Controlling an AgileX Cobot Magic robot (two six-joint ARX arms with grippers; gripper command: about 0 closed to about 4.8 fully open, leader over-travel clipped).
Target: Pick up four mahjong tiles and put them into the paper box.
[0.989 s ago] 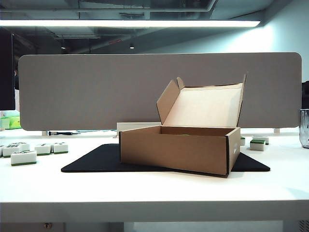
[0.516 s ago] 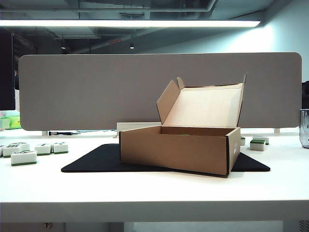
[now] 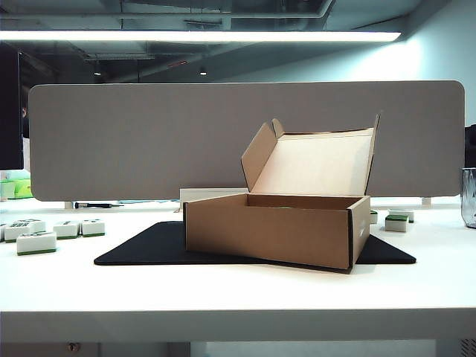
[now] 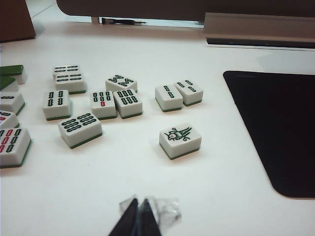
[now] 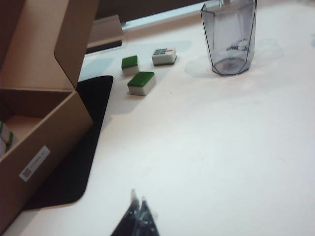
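Cardboard paper box (image 3: 277, 235) open, tile edges glimpsed inside; mahjong tiles (image 4: 180, 140) loose beside it; left pincer (image 4: 139, 217) and right pincer (image 5: 138, 212) closed, empty.

The exterior cam is sitting low at the near edge of the surface (image 3: 238, 297), looking level across it at the paper box (image 3: 275, 230) head-on. The left wrist cam is hovering close over the left side, tilting down past the left gripper (image 4: 139, 220) at the mahjong tiles (image 4: 180, 140). The right wrist cam is doing the same on the right, past the right gripper (image 5: 138, 216). Both wrist views are catching the black mat (image 4: 275, 128) that the exterior cam is also showing.
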